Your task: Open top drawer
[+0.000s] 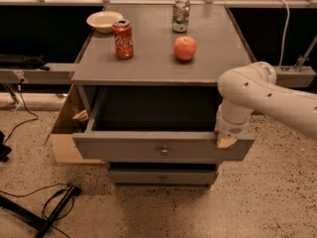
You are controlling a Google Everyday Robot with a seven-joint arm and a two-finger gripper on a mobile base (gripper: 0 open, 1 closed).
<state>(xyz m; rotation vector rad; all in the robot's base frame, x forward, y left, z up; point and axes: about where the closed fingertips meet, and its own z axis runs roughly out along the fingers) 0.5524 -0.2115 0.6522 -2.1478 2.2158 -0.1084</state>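
The top drawer of the grey cabinet stands pulled far out, its dark inside showing. Its flat grey front carries a small round metal knob at the centre. My gripper hangs from the white arm at the drawer's right front corner, its tan tip against the top edge of the front. A narrower lower drawer front with its own knob shows below.
On the cabinet top stand a red cola can, an apple, a green-white can and a white bowl. A cardboard box sits left of the cabinet. Black cables lie on the floor.
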